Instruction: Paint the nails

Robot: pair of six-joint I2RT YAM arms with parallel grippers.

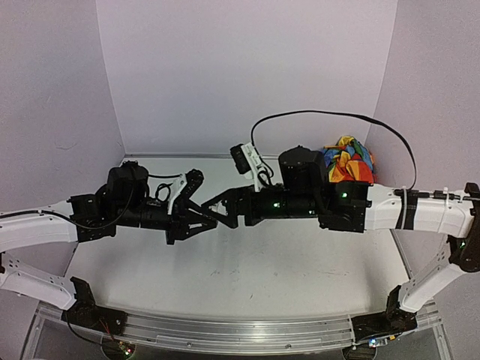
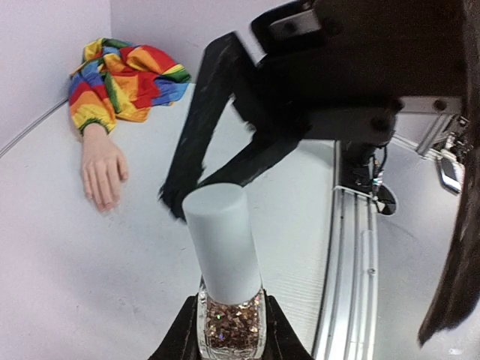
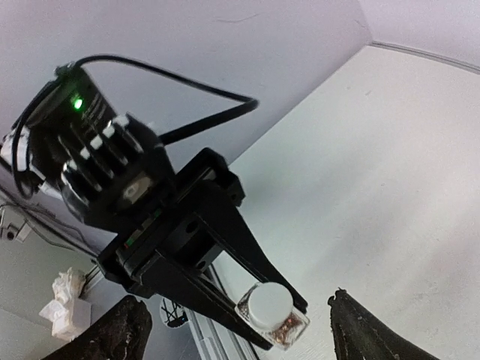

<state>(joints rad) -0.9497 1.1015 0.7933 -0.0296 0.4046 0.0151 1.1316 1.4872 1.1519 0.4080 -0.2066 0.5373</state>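
Note:
My left gripper (image 2: 230, 343) is shut on the glass base of a small polish bottle (image 2: 229, 321) full of pinkish glitter, with a white cap (image 2: 222, 244), held above the table. My right gripper (image 3: 234, 298) is open, its fingers (image 2: 196, 142) spread either side of the cap without touching it. The bottle also shows in the right wrist view (image 3: 274, 315). The peach mannequin hand (image 2: 103, 169) lies palm down at the back, its pale nails (image 2: 106, 201) bare, its rainbow sleeve (image 2: 124, 75) bunched behind it. In the top view the sleeve (image 1: 346, 161) shows behind my right arm; the hand is hidden.
The two grippers (image 1: 201, 217) meet tip to tip over the table's middle. Lilac walls (image 1: 247, 67) enclose the back and sides. A metal rail (image 1: 225, 334) runs along the near edge. A black cable (image 1: 330, 114) arcs over my right arm.

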